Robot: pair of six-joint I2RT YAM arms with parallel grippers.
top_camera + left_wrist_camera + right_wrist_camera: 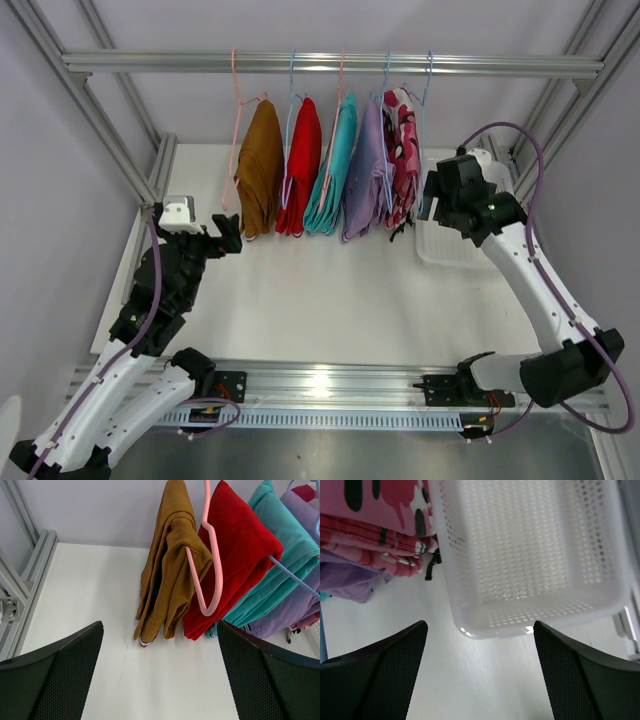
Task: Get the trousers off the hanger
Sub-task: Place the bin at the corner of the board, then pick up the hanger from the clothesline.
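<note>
Trousers (335, 170) hanging, mustard pair (260, 170) just beyond left pincer (227, 236) — apart

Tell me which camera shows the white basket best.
The right wrist view: the white basket takes up a little under half of it, perforated walls and floor clear. The top external view shows it small, partly behind the right arm. The left wrist view catches only a sliver.

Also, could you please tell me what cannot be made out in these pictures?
Top view: the right arm covers part of the white basket.
Right wrist: pink camouflage trousers cut off by the top and left edges; the black bit below them is too small to identify.
Left wrist: lilac trousers cut off by the right edge.
</note>
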